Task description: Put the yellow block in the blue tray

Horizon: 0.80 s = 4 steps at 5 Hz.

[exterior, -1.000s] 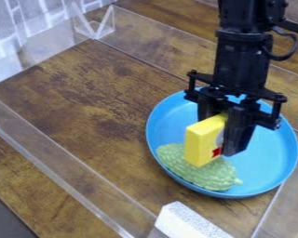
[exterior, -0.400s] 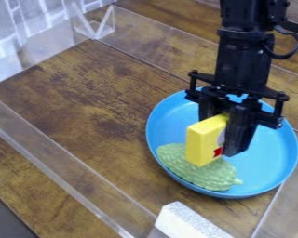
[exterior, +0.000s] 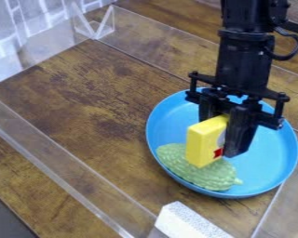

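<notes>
The yellow block (exterior: 205,141) hangs tilted just above the blue tray (exterior: 278,160), its red-and-white mark facing right toward the fingers. My gripper (exterior: 226,139) comes straight down from the black arm and is shut on the block, gripping its right side. The tray is a round blue plate with a raised rim, lying on the wooden table at the right. Below the block, inside the tray, lies a green bumpy gourd-shaped thing (exterior: 196,165). The block's lower edge overlaps it in this view; I cannot tell if they touch.
Clear acrylic walls (exterior: 64,167) fence the wooden table (exterior: 77,102) at the front and left. A white foam-like block (exterior: 189,223) sits at the bottom edge near the tray. Pale cloth and a clear box (exterior: 96,19) lie at the far left.
</notes>
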{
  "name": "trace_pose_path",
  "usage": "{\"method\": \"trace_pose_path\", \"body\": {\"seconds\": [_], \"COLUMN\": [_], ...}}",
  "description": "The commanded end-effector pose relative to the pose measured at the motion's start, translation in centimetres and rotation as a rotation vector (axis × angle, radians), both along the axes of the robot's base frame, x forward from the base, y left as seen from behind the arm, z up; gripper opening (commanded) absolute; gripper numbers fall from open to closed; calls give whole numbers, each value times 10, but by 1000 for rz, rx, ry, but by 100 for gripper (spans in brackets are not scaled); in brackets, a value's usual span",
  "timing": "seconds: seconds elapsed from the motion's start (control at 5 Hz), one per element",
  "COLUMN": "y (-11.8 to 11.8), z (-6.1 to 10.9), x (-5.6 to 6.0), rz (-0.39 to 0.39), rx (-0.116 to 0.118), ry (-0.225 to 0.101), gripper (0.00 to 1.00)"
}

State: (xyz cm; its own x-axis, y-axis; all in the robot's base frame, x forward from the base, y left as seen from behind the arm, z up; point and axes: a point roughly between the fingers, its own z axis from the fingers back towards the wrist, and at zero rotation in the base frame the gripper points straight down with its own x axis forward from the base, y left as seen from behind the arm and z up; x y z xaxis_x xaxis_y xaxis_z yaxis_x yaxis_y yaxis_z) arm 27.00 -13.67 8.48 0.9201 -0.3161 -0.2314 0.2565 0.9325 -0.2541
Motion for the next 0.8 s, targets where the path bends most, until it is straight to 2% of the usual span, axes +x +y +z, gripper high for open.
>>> {"method": "trace_pose_path", "body": {"seconds": [0.0,0.6], "y": [4,5], "z": [16,15], "x": [11,12], "rz": [20,28], "rx": [-20,-18], "ry": [-49,-22], "gripper": [0,0]}}
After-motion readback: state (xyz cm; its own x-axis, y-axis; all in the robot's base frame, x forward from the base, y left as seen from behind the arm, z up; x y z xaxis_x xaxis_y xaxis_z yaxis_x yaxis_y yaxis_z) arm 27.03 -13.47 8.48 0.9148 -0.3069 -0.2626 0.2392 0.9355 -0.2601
